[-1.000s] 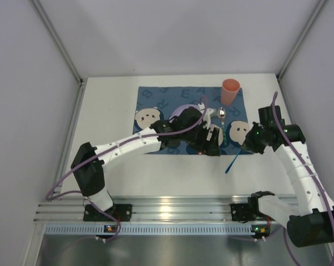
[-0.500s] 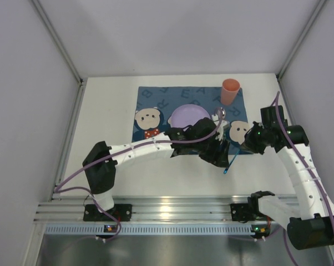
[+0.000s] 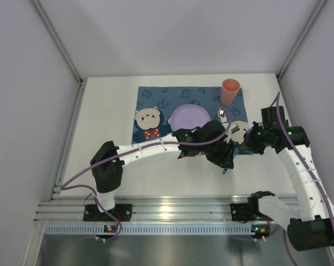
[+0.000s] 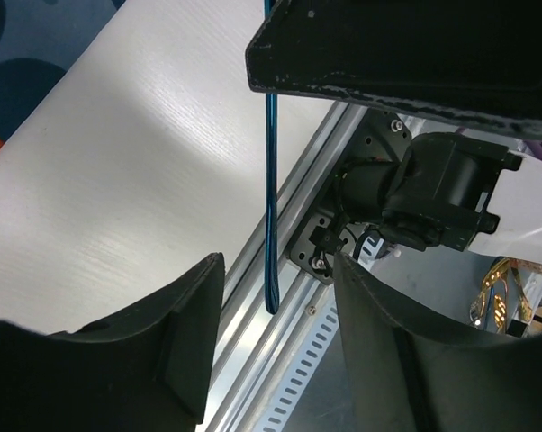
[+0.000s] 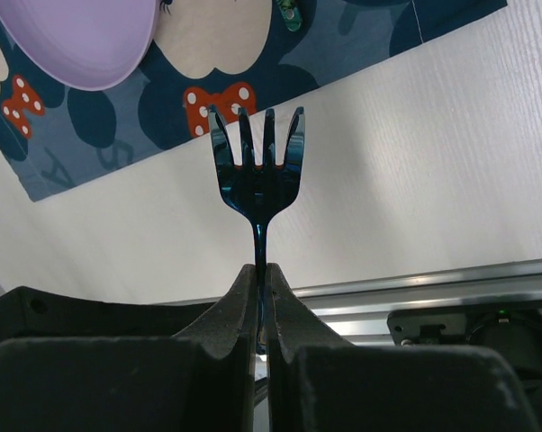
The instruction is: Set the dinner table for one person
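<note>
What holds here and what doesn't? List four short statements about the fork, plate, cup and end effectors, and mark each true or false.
1. The right end effector is shut on the blue fork at its handle. True.
2. The purple plate sits off the cloth mat. False: it lies on the mouse-print placemat.
3. The orange cup lies tipped over. False: it stands upright at the placemat's far right corner.
4. The left end effector has its jaws apart, with the fork's handle between them. True.
</note>
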Robot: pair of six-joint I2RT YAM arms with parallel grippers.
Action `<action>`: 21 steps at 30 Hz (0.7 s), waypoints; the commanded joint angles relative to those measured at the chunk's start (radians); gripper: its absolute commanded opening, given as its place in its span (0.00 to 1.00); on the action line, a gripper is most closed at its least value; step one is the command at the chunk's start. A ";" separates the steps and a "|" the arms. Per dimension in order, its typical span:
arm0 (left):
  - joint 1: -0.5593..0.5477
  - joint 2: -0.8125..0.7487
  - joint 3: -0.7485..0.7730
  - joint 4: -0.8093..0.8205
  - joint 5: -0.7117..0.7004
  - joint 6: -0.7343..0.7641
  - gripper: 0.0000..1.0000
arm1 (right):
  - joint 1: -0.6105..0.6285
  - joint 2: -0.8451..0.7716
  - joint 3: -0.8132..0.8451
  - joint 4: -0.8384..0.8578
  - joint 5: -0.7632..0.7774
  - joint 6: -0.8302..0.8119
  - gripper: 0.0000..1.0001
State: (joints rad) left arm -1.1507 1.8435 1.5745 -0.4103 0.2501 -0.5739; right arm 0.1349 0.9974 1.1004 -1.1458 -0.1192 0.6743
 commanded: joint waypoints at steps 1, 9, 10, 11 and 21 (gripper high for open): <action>-0.009 0.017 0.047 -0.008 0.005 0.017 0.54 | 0.009 -0.020 0.049 0.003 -0.017 0.005 0.00; -0.009 0.025 0.045 -0.015 0.009 0.025 0.26 | 0.009 -0.014 0.055 0.004 -0.020 0.007 0.00; -0.009 0.025 0.047 -0.013 0.011 0.025 0.20 | 0.009 -0.014 0.055 0.004 -0.020 0.008 0.00; -0.010 0.025 0.047 -0.013 0.012 0.025 0.14 | 0.009 -0.016 0.053 0.006 -0.020 0.008 0.00; -0.009 0.017 0.030 0.001 0.025 0.019 0.00 | 0.009 -0.025 0.042 0.026 -0.027 0.019 0.00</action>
State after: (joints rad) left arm -1.1549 1.8702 1.5822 -0.4301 0.2638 -0.5591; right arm 0.1349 0.9966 1.1015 -1.1450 -0.1349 0.6754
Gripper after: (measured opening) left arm 0.019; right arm 0.015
